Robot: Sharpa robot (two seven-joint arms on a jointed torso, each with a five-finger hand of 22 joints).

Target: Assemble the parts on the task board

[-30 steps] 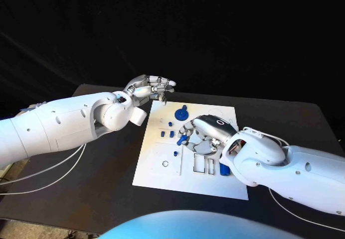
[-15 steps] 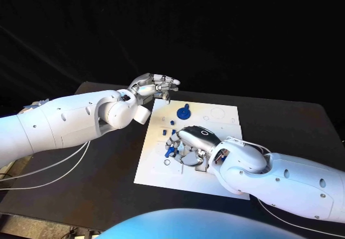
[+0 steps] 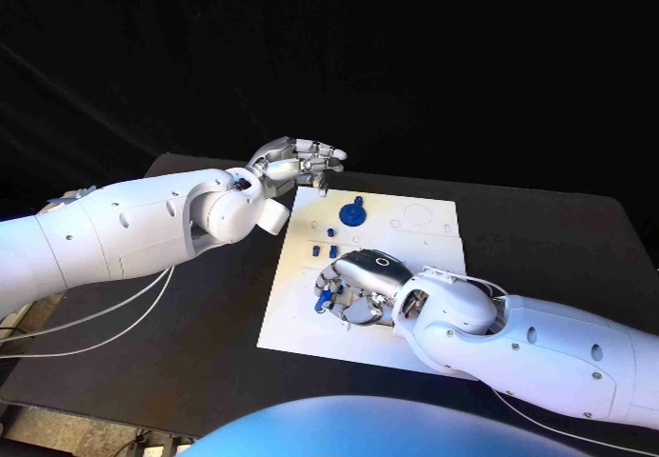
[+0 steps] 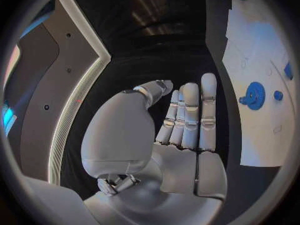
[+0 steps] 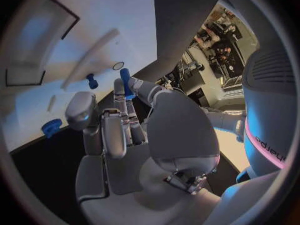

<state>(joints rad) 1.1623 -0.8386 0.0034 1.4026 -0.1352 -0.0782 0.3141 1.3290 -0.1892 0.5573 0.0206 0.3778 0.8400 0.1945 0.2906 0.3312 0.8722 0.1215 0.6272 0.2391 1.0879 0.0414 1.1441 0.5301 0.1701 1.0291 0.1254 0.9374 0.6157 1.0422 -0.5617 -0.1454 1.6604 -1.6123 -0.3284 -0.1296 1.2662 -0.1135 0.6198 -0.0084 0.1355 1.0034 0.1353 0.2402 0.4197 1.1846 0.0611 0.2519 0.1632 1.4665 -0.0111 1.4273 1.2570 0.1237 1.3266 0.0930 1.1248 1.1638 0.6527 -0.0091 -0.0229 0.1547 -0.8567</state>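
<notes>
Pinching a small blue peg [image 5: 125,81] between thumb and a fingertip, the right hand [image 3: 360,281] hangs low over the task board [image 3: 426,214], at about 7 o'clock from the board's centre in the head view; the remaining fingers are curled in beside the pinch, which in my judgement keeps them clear of the board's features while the peg is steered. The right wrist view shows the peg's free end pointing toward the white surface, near a small round hole [image 5: 118,65], so the step in hand appears to be an insertion; whether the peg touches the board cannot be told. A second short blue peg [image 5: 92,80] stands close by on the board, and another blue piece [image 5: 52,127] lies near the board's edge. The left hand [image 3: 295,162] is held above the tabletop [image 3: 577,238] just beyond the board's 11 o'clock corner, holding nothing; the left wrist view shows its fingers [image 4: 189,116] straight and pressed together with the thumb folded beside them, a parked posture that leaves the working area free. A blue gear [image 3: 351,214] sits toward 12 o'clock on the board, with small blue pegs [image 3: 323,250] standing between it and the right hand. Most seats look unfilled, so assembly seems at an early stage.
</notes>
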